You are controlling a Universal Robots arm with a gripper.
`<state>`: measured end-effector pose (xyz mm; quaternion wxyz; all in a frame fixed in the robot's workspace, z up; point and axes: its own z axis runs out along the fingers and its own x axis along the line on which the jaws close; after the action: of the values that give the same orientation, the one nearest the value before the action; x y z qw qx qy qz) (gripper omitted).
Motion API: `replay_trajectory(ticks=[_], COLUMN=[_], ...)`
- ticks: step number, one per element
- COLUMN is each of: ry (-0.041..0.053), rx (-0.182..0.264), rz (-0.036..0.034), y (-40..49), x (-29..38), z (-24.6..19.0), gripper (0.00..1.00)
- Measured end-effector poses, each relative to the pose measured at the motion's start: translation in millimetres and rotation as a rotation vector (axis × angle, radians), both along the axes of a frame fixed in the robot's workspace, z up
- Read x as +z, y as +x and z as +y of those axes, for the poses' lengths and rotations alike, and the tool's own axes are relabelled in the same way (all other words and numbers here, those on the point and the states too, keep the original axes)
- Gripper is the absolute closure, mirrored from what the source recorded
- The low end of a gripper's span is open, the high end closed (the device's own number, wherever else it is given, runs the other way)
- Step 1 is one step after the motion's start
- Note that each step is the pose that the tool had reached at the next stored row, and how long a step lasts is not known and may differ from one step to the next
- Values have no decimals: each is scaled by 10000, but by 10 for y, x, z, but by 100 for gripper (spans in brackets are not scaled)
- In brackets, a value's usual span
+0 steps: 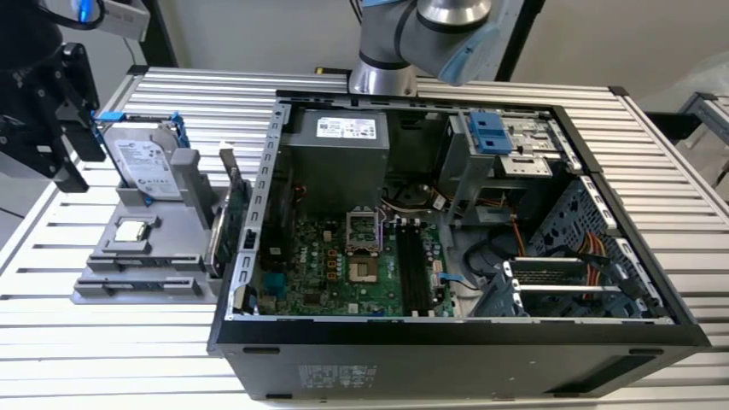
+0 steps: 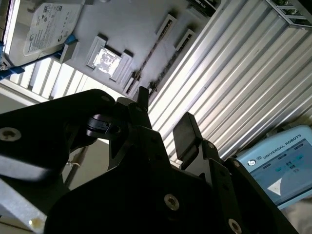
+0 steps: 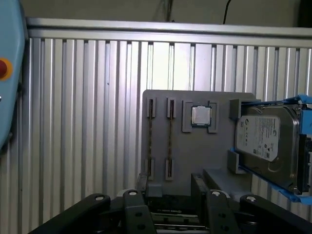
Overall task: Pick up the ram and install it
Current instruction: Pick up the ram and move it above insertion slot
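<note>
The black two-finger gripper [image 3: 170, 189] hangs spread and empty; misaligned, it may strike the grey slotted tray [image 3: 195, 156].

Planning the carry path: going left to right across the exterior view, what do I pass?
In order: hard drive → ram → motherboard → drive cage.
</note>
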<state>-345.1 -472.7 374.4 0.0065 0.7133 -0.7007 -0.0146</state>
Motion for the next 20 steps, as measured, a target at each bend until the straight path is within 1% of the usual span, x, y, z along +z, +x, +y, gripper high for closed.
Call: replay_trajectory(ticks=[20], ry=[0], rx=[-4], rz=[0], y=[0], x=[-77], z=[2], gripper=[0])
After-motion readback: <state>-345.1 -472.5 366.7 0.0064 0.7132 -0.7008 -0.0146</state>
